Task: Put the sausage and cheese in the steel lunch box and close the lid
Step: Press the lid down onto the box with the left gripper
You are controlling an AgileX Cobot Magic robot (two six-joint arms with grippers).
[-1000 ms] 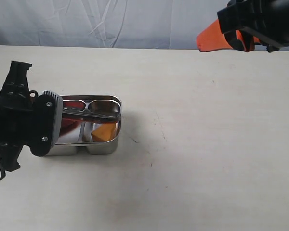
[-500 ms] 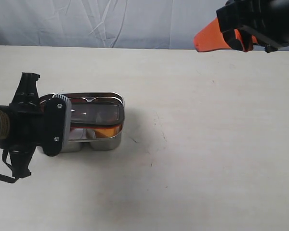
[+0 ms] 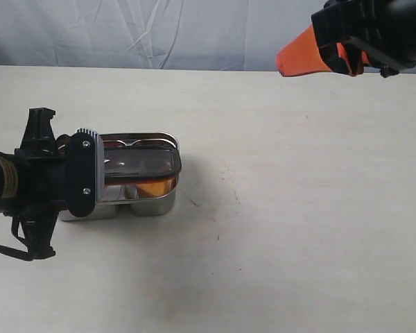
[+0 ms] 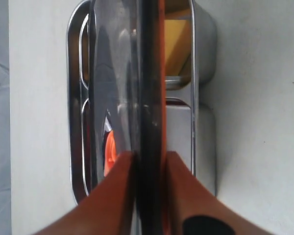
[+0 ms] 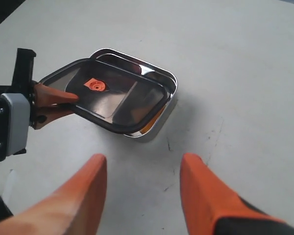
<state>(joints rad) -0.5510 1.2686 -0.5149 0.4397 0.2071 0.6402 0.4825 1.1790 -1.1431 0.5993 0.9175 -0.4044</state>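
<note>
Right wrist view: left tool (image 5: 71,102) was clamped on an edge of the lid (image 5: 112,100), tilted over the steel lunch box (image 5: 169,81), not seated. Inside lay the cheese (image 4: 178,46); sausage not discernible. Empty right tool (image 5: 143,157) stood apart, well away. Left to do: seating the lid.

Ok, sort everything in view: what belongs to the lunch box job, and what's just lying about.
Job: steel lunch box; cheese inside it; lid, held tilted over the box by the left gripper; sausage not discernible.
Not part of it: table; cloth backdrop; right gripper, open, away from the box.
</note>
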